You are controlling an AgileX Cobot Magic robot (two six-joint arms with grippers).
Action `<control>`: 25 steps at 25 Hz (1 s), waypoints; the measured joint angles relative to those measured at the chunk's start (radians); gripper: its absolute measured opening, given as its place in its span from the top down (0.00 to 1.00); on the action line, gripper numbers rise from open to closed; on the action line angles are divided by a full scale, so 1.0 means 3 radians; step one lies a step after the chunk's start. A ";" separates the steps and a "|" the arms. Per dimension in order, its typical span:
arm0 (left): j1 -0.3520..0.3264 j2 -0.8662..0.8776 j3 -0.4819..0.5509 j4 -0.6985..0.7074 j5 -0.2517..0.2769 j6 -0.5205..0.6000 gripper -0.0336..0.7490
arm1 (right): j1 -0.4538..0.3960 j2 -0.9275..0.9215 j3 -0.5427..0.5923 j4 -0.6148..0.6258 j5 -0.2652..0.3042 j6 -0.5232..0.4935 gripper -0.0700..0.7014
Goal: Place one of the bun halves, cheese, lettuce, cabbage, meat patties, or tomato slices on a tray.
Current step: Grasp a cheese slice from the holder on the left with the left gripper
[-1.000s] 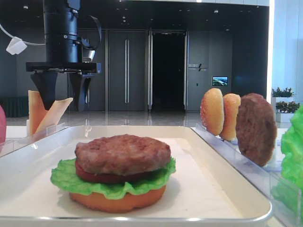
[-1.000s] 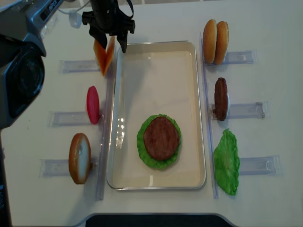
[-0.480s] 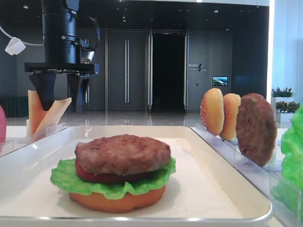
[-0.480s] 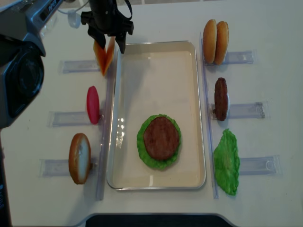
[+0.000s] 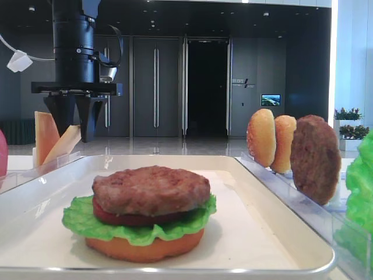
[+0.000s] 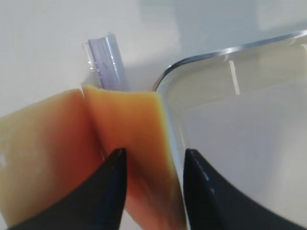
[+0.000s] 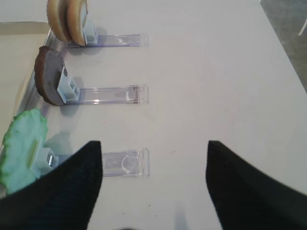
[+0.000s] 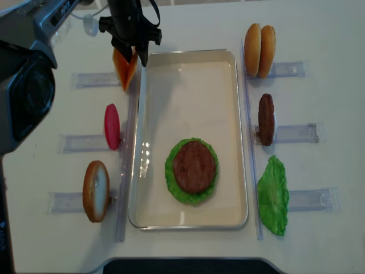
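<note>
- White tabletop [image 8: 188, 25], racks flanking a tray [image 8: 190, 64].
- Left gripper [image 6: 152, 179]: jaws wide a second ago, now narrowed around the cheese [image 6: 132, 143] leaning in its rack beside the tray's far-left corner, so the pick looks nearly made.
- Right gripper [image 7: 153, 182]: jaws wide, empty.

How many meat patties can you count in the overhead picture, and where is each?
2. One meat patty tops the stack on the tray; the other patty stands upright in the rack right of the tray. More may be hidden.
</note>
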 joint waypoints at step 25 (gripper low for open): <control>0.0022 -0.0020 0.0000 -0.0061 0.0000 0.0005 0.91 | 0.0000 0.0000 0.0000 0.0000 0.0000 0.0000 0.30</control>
